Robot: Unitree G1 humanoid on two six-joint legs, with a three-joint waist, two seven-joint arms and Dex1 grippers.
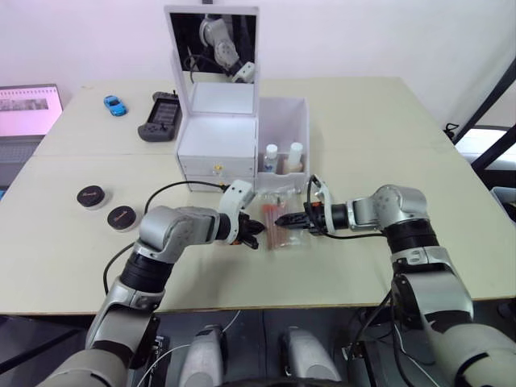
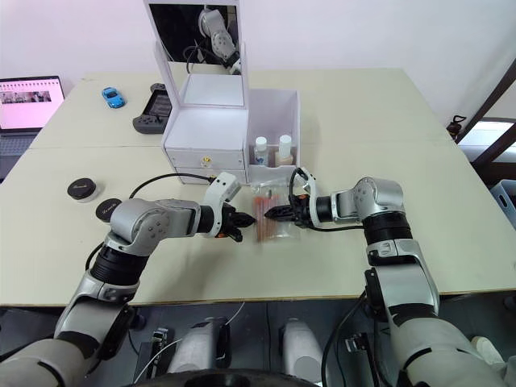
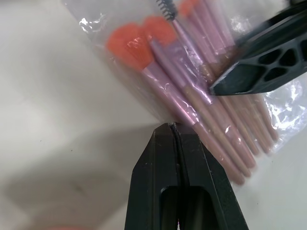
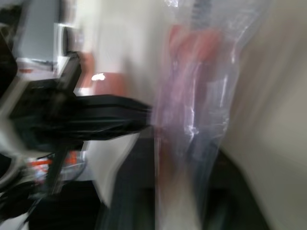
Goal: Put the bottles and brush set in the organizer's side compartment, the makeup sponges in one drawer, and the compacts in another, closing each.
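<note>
Left eye view: two round black-lidded compacts (image 1: 105, 206) are sitting well left of the white plastic organizer (image 1: 219, 143), near the table's (image 1: 403, 258) left edge. In front of it, the left gripper (image 1: 251, 235), fingers pressed shut, is touching the clear packet of pink-handled brushes (image 1: 278, 226). The right gripper (image 1: 284, 219) is pinching that packet. Two white-capped bottles (image 1: 284, 157) are standing in the side compartment (image 1: 286, 121).

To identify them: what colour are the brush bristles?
Orange, on the brush set; clearest in left wrist view.
</note>
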